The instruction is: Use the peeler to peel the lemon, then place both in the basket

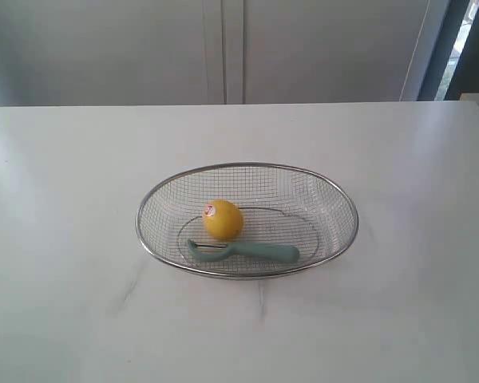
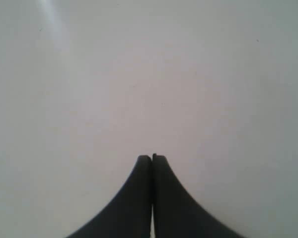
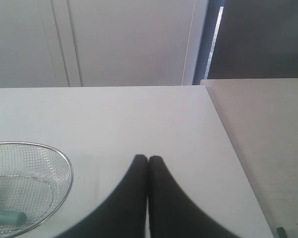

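Two pincers are mine, and both are clenched on nothing. The left pincer (image 2: 152, 157) has its dark fingers pressed flat together above bare white tabletop (image 2: 89, 89). The right pincer (image 3: 148, 158) is closed the same way, tips meeting in a thin seam, and it hangs over the tabletop well apart from the basket (image 3: 65, 166), whose rim and mesh wall show in my right wrist view with the end of a teal handle inside.

From the exterior view, the basket sits near the middle of the tabletop, its long axis running from 9 o'clock to 3 o'clock. The lemon (image 1: 223, 219) rests on the mesh floor, toward 9 o'clock of the basket's centre, with its red-and-white sticker (image 1: 210, 211) facing up at about 10 o'clock on the fruit. Its skin looks whole and yellow on the side I can see. The peeler (image 1: 243, 251) lies flat along the basket's 6 o'clock side, blade head toward 8 o'clock just under the lemon, handle pointing toward 4 o'clock. Whether blade and lemon actually touch I cannot tell.
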